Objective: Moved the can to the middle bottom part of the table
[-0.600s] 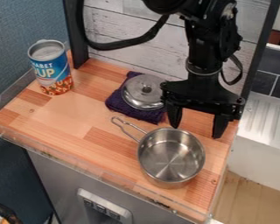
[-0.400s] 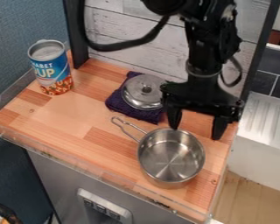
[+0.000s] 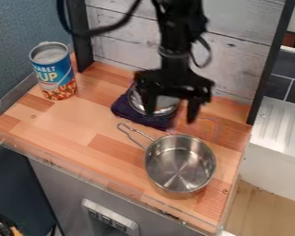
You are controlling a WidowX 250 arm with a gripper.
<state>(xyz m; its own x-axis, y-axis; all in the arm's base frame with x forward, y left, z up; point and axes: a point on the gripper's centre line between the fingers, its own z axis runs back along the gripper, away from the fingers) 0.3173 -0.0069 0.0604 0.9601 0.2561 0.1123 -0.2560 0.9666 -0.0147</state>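
Can [image 3: 53,71] upright in the bench's [image 3: 70,120] back corner, at the view's left, awaiting my grasp.
My pincer [image 3: 171,116] hangs over the lid [image 3: 167,103] and cloth [image 3: 123,109], spread wide and empty, so I judge this to be the approach. Next I need to cross to the can, straddle its sides and close squarely, then carry it to the middle of the front edge, clear of the pot's [image 3: 180,163] handle.
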